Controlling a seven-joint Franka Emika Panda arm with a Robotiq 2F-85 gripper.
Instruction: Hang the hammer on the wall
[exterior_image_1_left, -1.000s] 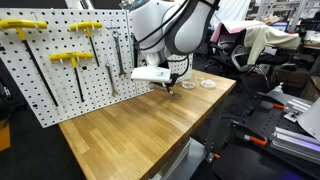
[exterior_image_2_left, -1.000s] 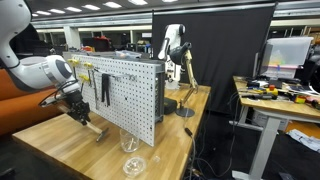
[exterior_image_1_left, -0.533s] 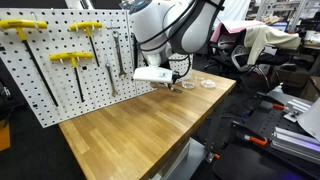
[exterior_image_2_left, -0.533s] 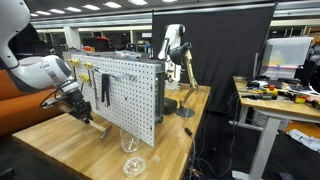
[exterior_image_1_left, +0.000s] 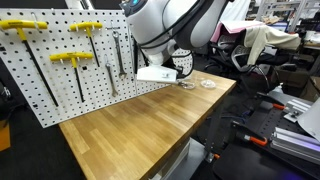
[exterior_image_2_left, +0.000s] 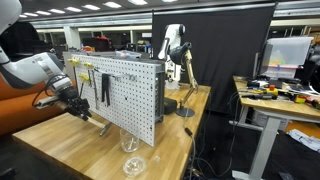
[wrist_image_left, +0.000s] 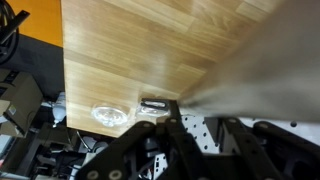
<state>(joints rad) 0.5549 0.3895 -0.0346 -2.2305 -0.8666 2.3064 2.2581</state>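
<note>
My gripper (exterior_image_2_left: 79, 108) is shut on the hammer (exterior_image_2_left: 98, 125), whose pale wooden handle slants down from the fingers just above the wooden table (exterior_image_2_left: 60, 150). In the wrist view the small dark metal head (wrist_image_left: 155, 103) pokes out beside the gripper (wrist_image_left: 198, 112), and the handle runs up to the right as a blur. The wall, a white pegboard (exterior_image_1_left: 60, 85), stands on the table's far side, right next to my gripper (exterior_image_1_left: 178, 78). In exterior view 1 the arm mostly hides the hammer.
Yellow T-handled tools (exterior_image_1_left: 70, 57) and slim metal tools (exterior_image_1_left: 115, 60) hang on the pegboard (exterior_image_2_left: 130, 90). Clear plastic dishes (exterior_image_1_left: 207, 84) lie on the table by the gripper. A clear cup (exterior_image_2_left: 128, 141) and dish (exterior_image_2_left: 133, 165) sit near the table's front edge.
The arm has risen a little and drawn toward the pegboard, carrying the hammer up off the tabletop. The grip stays shut.
</note>
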